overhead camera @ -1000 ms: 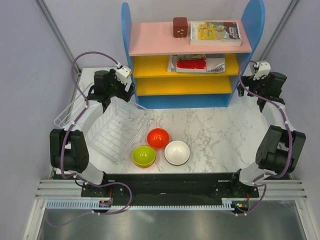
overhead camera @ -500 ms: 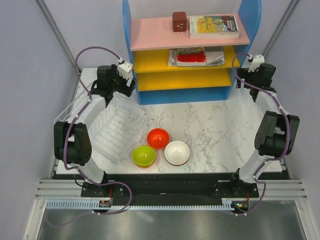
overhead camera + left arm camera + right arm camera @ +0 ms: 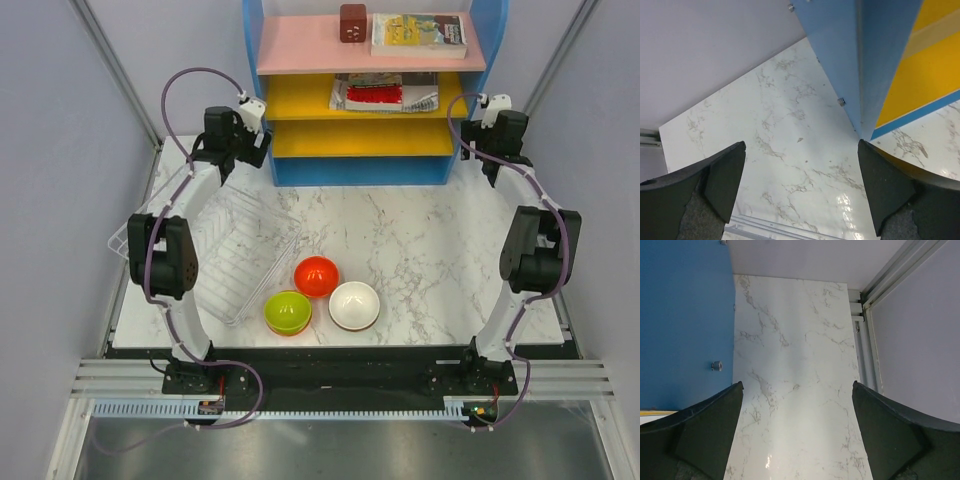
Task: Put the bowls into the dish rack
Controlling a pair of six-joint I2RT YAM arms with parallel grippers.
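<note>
Three bowls sit near the table's front middle in the top view: a red bowl [image 3: 316, 275], a lime green bowl [image 3: 288, 311] with an orange rim showing under it, and a white bowl [image 3: 354, 305]. The dish rack [image 3: 238, 255], white wire in a clear tray, lies at an angle to their left and holds no bowls. My left gripper [image 3: 225, 158] is far back beside the shelf unit's left side, open and empty [image 3: 800, 192]. My right gripper [image 3: 496, 152] is far back beside its right side, open and empty [image 3: 797, 432]. Neither wrist view shows a bowl, but the rack's edge shows at the bottom of the left one.
A blue shelf unit [image 3: 370, 168] with pink and yellow shelves stands at the back, holding books and a brown cube [image 3: 352, 22]. Its blue side panel fills part of the left wrist view [image 3: 840, 65] and the right wrist view [image 3: 685, 320]. Grey walls enclose the table.
Both arms have stretched farther toward the back. The blue shelf unit has shifted back with them. The bowls and the rack have stayed put.
</note>
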